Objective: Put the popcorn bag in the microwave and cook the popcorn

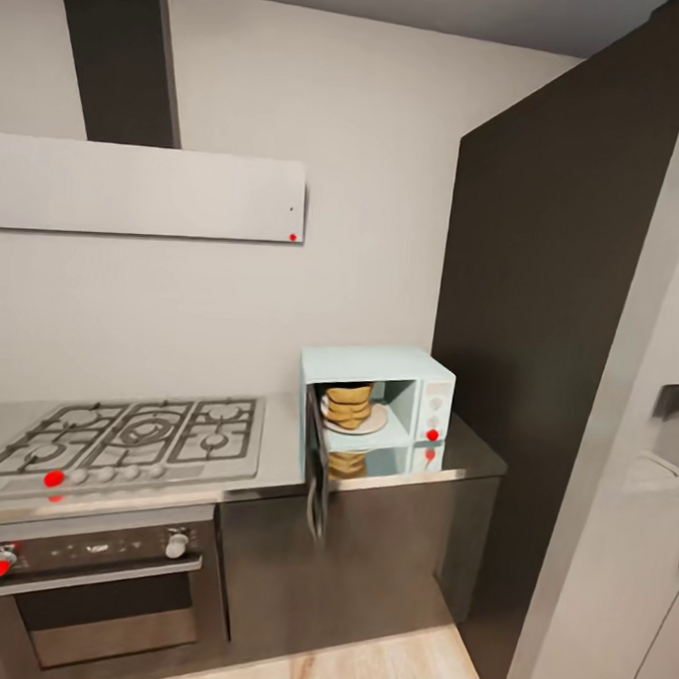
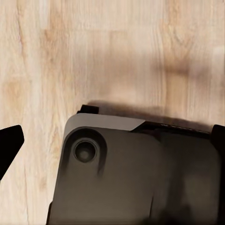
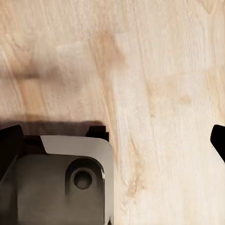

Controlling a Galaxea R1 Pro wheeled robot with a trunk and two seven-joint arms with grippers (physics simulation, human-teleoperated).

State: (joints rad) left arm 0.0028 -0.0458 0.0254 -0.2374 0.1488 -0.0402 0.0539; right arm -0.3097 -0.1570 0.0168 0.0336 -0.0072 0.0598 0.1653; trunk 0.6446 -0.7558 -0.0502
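Seeing the bag (image 1: 348, 403) already inside the microwave (image 1: 376, 405) on the counter (image 1: 275, 455), door open; I must close it and heat. Both hands are open and empty.

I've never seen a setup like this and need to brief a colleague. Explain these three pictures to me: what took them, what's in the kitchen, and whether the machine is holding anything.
These are simulator renders from a wheeled robot with two arms. The big picture comes from the camera on its head, looking at a kitchen. On the steel countertop stands a pale blue microwave with its door swung open. Inside, on the round plate, sits a tan popcorn bag; whether the popcorn is cooked is too small to tell. To the left is a gas hob, with an oven beneath it.

The two smaller pictures come from cameras on the wrists, both pointing down at the wooden floor and the grey robot base. Only dark fingertip edges show at the sides, set wide apart, with nothing between them, so both grippers look open and empty.
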